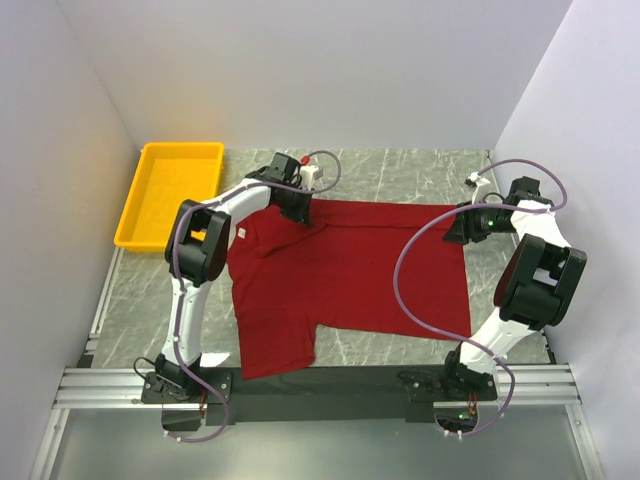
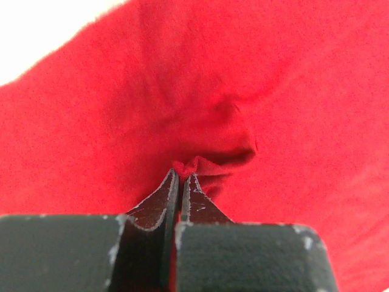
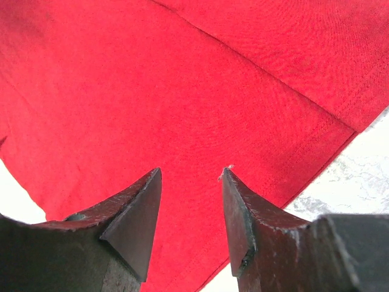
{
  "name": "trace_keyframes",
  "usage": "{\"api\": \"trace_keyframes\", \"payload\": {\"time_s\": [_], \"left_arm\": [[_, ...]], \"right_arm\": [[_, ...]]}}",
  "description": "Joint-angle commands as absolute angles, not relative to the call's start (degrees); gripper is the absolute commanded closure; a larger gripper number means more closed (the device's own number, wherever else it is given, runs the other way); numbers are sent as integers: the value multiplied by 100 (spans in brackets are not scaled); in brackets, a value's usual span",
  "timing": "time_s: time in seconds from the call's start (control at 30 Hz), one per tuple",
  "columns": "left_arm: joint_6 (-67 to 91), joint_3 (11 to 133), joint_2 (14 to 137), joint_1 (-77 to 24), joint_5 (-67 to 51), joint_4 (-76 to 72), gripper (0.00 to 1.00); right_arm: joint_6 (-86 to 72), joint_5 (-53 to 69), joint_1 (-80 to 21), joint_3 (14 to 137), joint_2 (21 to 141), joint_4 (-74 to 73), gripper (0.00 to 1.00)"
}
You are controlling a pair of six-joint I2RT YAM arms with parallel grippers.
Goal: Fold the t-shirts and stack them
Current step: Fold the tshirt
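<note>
Marble table lies below; left claw pinches shut on a pucker of t-shirt; right claw stands open above its hem corner, perhaps just clear; cloth lies flat between both claws; yellow tray sits left of the left claw.

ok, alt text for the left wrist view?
The left gripper is shut on a small pinched fold of the dark red t-shirt, which fills nearly the whole frame. Wrinkles radiate from the pinch; a pale bright patch shows at the top left corner.
</note>
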State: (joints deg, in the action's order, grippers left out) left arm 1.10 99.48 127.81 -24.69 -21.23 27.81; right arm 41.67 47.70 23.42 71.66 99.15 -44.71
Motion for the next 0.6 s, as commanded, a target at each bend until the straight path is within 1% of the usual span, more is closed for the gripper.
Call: {"api": "trace_keyframes", "payload": {"time_s": [0.0, 0.13, 0.23, 0.33, 0.37, 0.4, 0.47, 0.53, 0.57], "left_arm": [[-121, 9739, 12024, -2531, -2311, 2663, 99], [-184, 9239, 11681, -2619, -2714, 2619, 99], [-202, 8957, 11531, -2742, -2943, 2663, 97], [-263, 8807, 11584, -2891, -3286, 2917, 80], [-281, 8789, 11654, -2979, -3400, 3022, 72], [-325, 8798, 11689, -3014, -3427, 3302, 68], [-395, 8763, 11672, -3102, -3279, 3419, 61], [-308, 8536, 11480, -3111, -3043, 3245, 58], [-273, 8456, 11174, -3120, -2876, 3130, 57]], "right_arm": [[4236, 4869, 2382, 7154, 9782, -4570, 48], [4236, 4887, 2391, 7146, 9791, -4570, 49], [4210, 4887, 2391, 7154, 9791, -4562, 49], [4210, 4896, 2391, 7189, 9800, -4579, 49], [4210, 4896, 2391, 7198, 9800, -4588, 49], [4219, 4887, 2391, 7224, 9800, -4614, 49], [4236, 4861, 2382, 7233, 9791, -4614, 49], [4254, 4852, 2391, 7260, 9791, -4640, 49], [4254, 4860, 2391, 7260, 9791, -4649, 49]]}}
